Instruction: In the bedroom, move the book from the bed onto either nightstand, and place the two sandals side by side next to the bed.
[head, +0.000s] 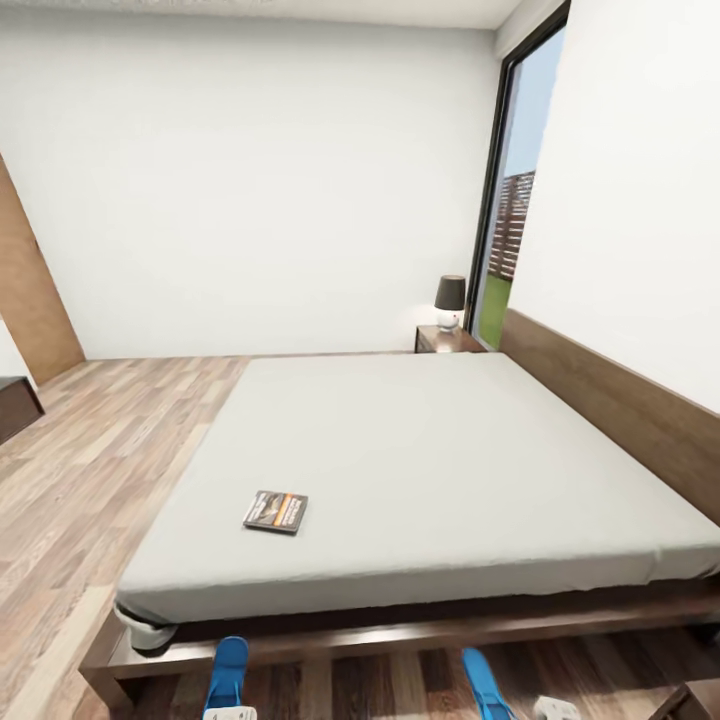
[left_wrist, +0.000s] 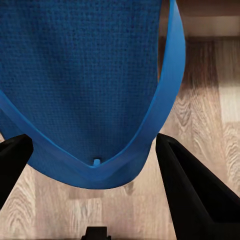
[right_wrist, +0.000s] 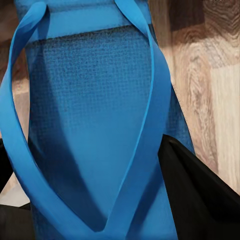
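A blue sandal is pinched in the left gripper and another in the right gripper over floor beside the bed, the book left on it; uneven release risks misaligned sandals.

- Left sandal and right sandal: near ends cut off by the head view's lower edge.
- Left gripper, right gripper: the fingers grip the sandals.
- Book: cover lettering too small to read.
- Nightstand: lower part hidden behind the bed.
- Lamp: base blurred.
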